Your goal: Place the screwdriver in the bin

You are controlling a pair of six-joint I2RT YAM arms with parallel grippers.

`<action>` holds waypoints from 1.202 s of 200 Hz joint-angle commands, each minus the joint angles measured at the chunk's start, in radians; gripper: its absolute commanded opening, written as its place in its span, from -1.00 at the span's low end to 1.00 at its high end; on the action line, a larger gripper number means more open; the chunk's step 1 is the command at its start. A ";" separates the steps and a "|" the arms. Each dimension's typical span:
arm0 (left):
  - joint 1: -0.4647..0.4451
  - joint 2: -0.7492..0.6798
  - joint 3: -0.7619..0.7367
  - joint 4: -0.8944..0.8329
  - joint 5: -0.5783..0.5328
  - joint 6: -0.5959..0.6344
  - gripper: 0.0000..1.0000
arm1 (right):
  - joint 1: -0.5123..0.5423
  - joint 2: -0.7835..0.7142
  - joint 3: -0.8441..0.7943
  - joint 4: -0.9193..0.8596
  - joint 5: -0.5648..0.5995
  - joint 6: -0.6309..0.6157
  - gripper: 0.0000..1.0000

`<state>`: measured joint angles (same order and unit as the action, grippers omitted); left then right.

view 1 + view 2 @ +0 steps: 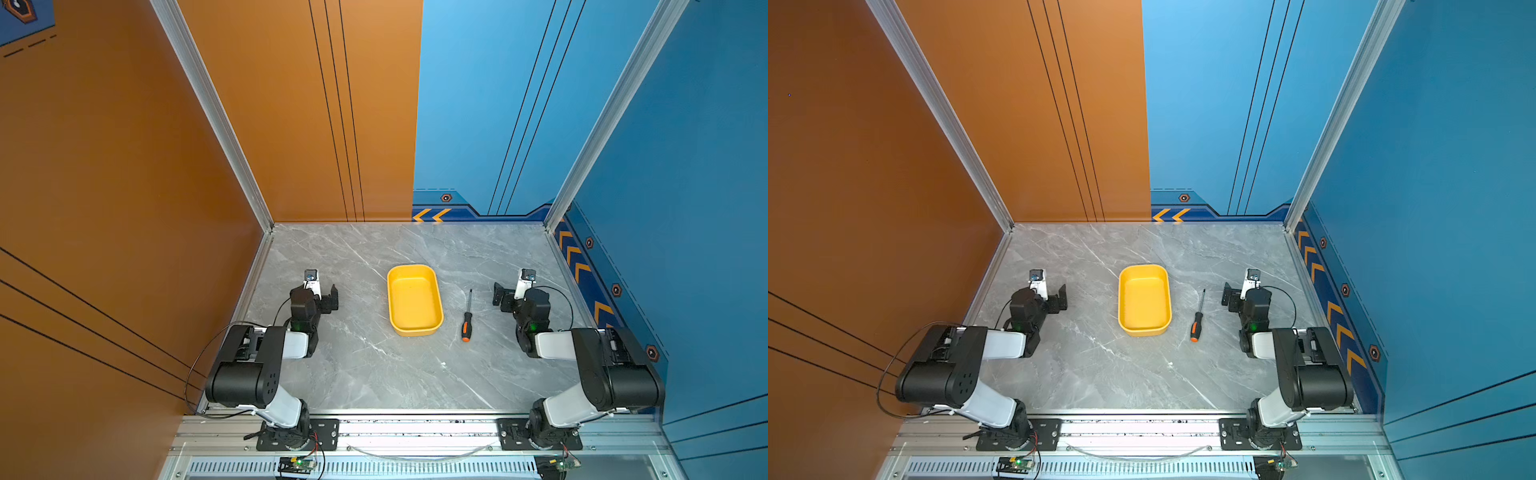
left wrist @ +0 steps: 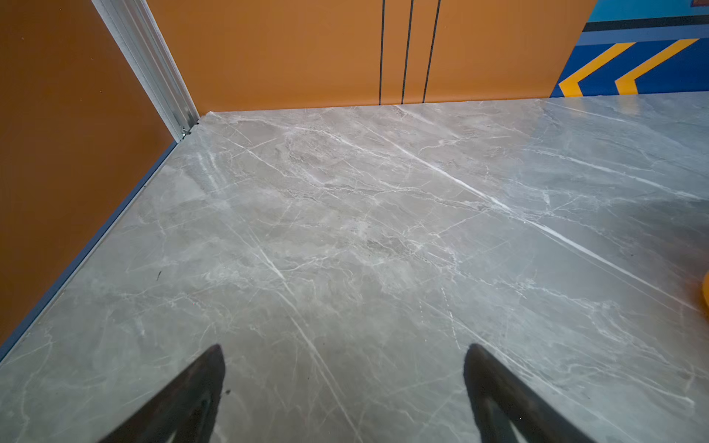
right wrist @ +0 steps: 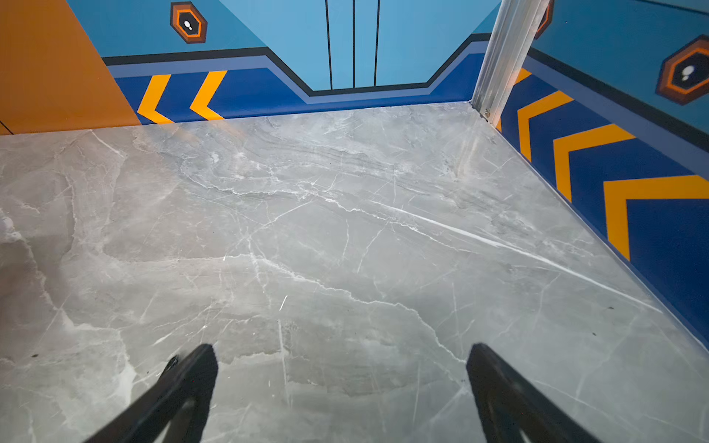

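The yellow bin (image 1: 415, 331) (image 1: 1144, 331) lies empty at the table's middle in both top views. Just to its right the screwdriver (image 1: 467, 318) (image 1: 1197, 319) lies flat on the marble, orange handle end toward the front, shaft pointing back. My right gripper (image 1: 504, 297) (image 1: 1230, 297) (image 3: 342, 347) hovers open right of the screwdriver, with only bare marble between its fingers. My left gripper (image 1: 326, 298) (image 1: 1057, 300) (image 2: 345, 348) hangs open left of the bin, holding nothing. The left wrist view catches only a sliver of the bin (image 2: 706, 295). The right wrist view shows only the tip of the screwdriver.
Grey marble tabletop (image 1: 374, 374) enclosed by an orange wall (image 1: 124, 208) on the left, a blue wall (image 1: 685, 208) on the right and a back wall. An aluminium rail (image 1: 415, 428) carrying both arm bases runs along the front edge.
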<state>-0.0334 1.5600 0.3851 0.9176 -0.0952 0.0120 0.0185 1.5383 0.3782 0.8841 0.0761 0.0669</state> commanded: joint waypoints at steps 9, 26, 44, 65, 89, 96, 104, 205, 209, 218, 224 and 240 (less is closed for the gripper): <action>0.004 0.005 -0.009 0.015 -0.012 0.015 0.96 | -0.001 0.009 -0.004 0.023 0.007 -0.006 0.99; 0.004 0.005 -0.008 0.014 -0.011 0.015 0.96 | -0.002 0.009 -0.004 0.023 0.007 -0.006 0.99; 0.010 0.007 -0.005 0.011 0.000 0.010 0.96 | -0.002 0.009 -0.002 0.021 0.007 -0.005 0.99; 0.015 0.006 -0.005 0.011 0.009 0.007 0.96 | -0.001 0.010 -0.002 0.021 0.008 -0.006 0.99; 0.022 0.006 -0.007 0.011 0.028 0.003 0.96 | 0.002 0.008 -0.005 0.025 0.026 -0.004 1.00; 0.025 0.004 -0.008 0.011 0.037 0.002 0.96 | 0.005 0.008 -0.008 0.031 0.054 0.002 0.99; 0.027 0.002 -0.006 0.011 0.050 0.004 0.96 | 0.006 0.006 -0.013 0.037 0.074 0.012 0.99; -0.026 -0.422 0.132 -0.494 0.221 -0.124 0.96 | 0.019 -0.496 0.191 -0.865 -0.026 0.245 1.00; -0.031 -0.428 0.129 -0.497 0.221 -0.142 0.96 | 0.022 -0.507 0.199 -0.898 -0.052 0.260 0.99; -0.041 -0.439 0.125 -0.509 0.237 -0.183 0.96 | 0.031 -0.531 0.213 -0.965 -0.105 0.282 0.98; -0.044 -0.443 0.120 -0.518 0.258 -0.206 0.96 | 0.041 -0.545 0.217 -1.001 -0.130 0.299 0.97; -0.055 -0.447 0.116 -0.557 0.304 -0.264 0.96 | 0.080 -0.584 0.202 -1.060 -0.154 0.345 0.95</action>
<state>-0.0731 1.1179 0.5091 0.4839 0.1196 -0.1295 0.0540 0.9936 0.5838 0.0975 0.0277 0.2958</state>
